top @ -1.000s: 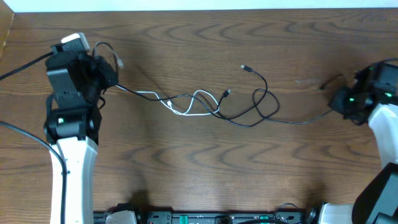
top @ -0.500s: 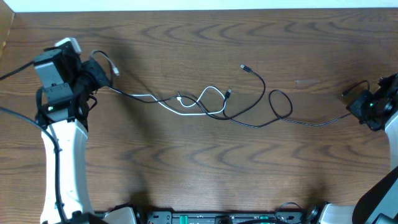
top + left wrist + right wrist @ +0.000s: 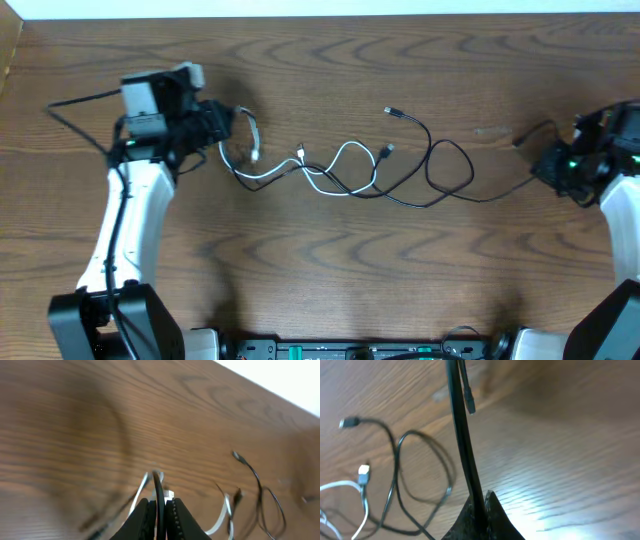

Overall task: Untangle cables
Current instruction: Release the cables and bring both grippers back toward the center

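Under everything, a brown wooden table (image 3: pixel 320 270), with a pale strip of wall (image 3: pixel 320 8) along the far edge. Across the middle, strung from one gripper to the other: the cables (image 3: pixel 400 190), looped and crossed over one another, with a whitish cord (image 3: pixel 270 175) woven through the left half. One loose plug end (image 3: pixel 390 108) toward the far edge, just beyond the loops. Off the left arm (image 3: pixel 130 220), trailing toward the table's left side, a thicker arm cable (image 3: pixel 75 103), well apart from the tangle. Left arm reaching up from the near edge, wrist bent rightward, left gripper (image 3: pixel 228 128) at the tangle's left end; in the wrist view, fingers (image 3: pixel 145 512) nearly together, pinching a black cord (image 3: pixel 159 485), whitish strand just beside. Right arm (image 3: pixel 620 220) at the right edge, right gripper (image 3: pixel 540 170) pointing left, clamped tight on the tangle's right-hand end.
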`<state>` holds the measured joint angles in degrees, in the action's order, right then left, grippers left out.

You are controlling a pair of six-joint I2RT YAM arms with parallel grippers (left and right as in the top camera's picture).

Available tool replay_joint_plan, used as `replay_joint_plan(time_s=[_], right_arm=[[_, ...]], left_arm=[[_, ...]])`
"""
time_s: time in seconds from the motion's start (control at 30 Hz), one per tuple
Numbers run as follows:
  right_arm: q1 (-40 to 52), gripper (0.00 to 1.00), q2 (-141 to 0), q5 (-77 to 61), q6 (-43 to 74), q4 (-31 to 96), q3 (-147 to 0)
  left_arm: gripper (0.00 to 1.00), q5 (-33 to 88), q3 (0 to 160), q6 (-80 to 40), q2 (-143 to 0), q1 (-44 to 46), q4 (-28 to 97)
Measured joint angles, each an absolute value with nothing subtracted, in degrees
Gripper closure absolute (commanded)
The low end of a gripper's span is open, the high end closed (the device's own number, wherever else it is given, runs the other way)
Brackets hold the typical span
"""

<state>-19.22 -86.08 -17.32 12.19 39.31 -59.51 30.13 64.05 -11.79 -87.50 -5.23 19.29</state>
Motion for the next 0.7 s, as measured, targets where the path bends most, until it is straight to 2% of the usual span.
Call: replay_joint_plan(time_s=[0.37, 0.67, 0.7], right_arm=[[-8.67, 0.99, -86.08, -18.28, 8.58, 39.42, -59.51], [-7.14, 0.99, -86.08, -16.80, 8.40, 41.32, -59.51], [-6.94, 0.90, -86.08, -16.97, 8.16, 41.50, -59.51]], left_arm=[[0.84, 31.22, 64.05, -11.79, -87.50, 6.02, 20.58], [0.84, 31.22, 64.03, -11.00, -87.50, 9.80, 23.55], [0.84, 31.22, 64.03, -10.66, -87.50, 10.22, 23.59]])
